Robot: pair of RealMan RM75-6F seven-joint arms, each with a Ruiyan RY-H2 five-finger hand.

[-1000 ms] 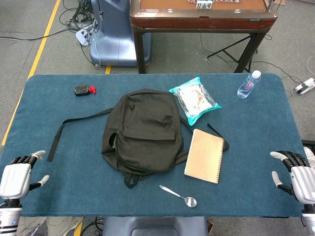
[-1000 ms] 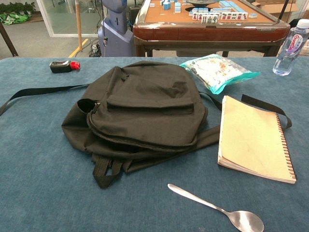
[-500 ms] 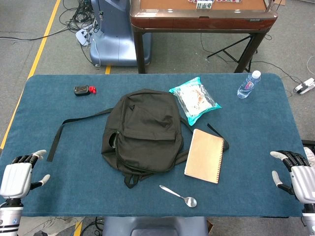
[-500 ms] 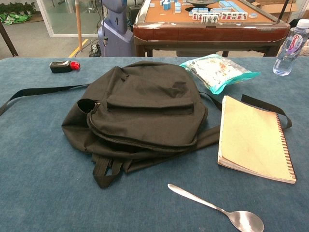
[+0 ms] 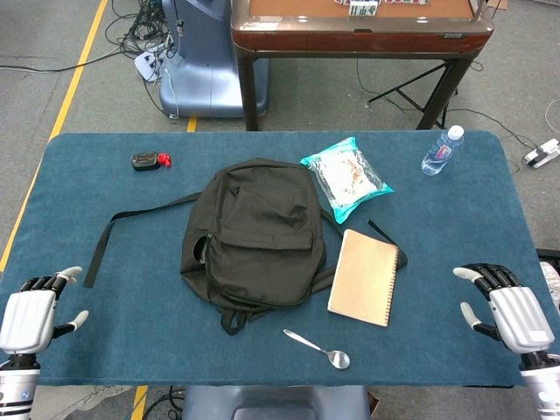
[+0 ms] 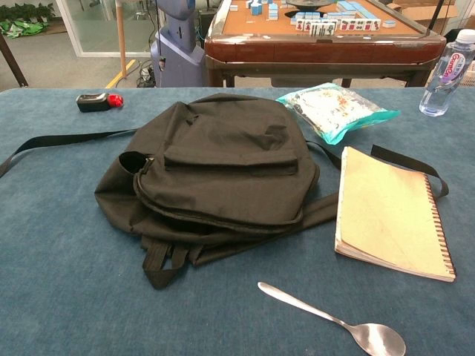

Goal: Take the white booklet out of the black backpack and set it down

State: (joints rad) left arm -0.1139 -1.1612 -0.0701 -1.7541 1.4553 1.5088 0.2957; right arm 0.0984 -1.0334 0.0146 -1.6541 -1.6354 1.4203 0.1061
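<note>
Backpack (image 5: 254, 236) well apart from fingers (image 5: 479, 273)

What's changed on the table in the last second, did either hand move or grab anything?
The right hand has shifted inward over the table's right edge, open and holding nothing. The left hand stayed put, also open. The black backpack, tan notebook and spoon have not moved.
</note>
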